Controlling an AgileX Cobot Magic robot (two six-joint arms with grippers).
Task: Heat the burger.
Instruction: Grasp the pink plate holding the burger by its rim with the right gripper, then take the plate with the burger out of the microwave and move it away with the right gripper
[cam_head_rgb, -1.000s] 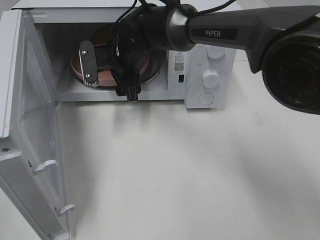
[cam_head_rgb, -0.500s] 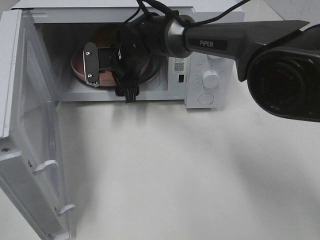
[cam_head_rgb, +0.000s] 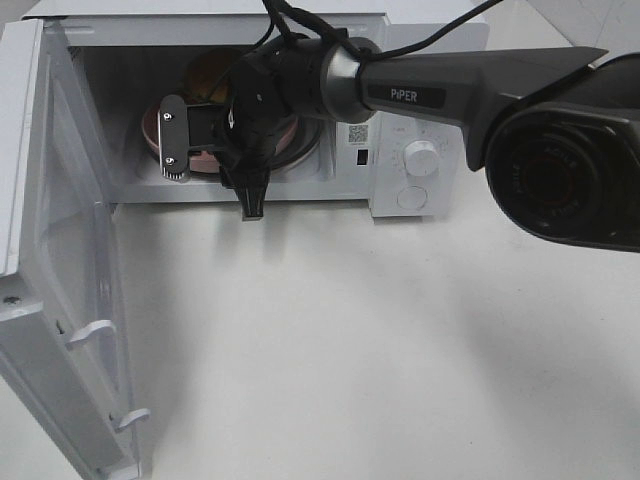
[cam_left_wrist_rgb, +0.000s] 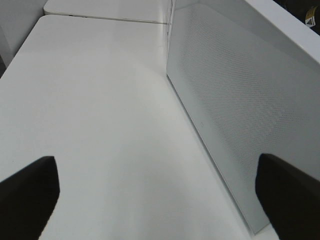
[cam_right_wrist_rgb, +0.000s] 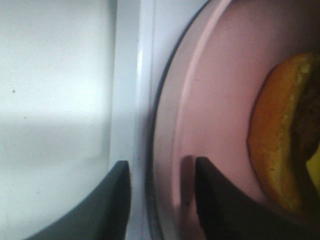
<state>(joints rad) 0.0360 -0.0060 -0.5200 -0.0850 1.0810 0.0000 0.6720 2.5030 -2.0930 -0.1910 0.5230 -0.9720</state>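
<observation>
1. Burger (cam_head_rgb: 206, 76) sits on the pink plate (cam_right_wrist_rgb: 215, 100), inside the microwave (cam_head_rgb: 420, 110), whose door (cam_head_rgb: 60, 300) hangs wide open
2. Right gripper (cam_right_wrist_rgb: 160, 200) straddles the plate's rim, fingers apart with a gap either side, clamping nothing that I can see
3. Left gripper (cam_left_wrist_rgb: 160, 200) waits spread wide and empty over the table, just beside the door
4. To my eye the plate is already placed, so the right arm should draw straight out, level, without snagging the rim
5. Only once that arm is clear should the door be swung shut, since a nudged plate could tip the burger
</observation>
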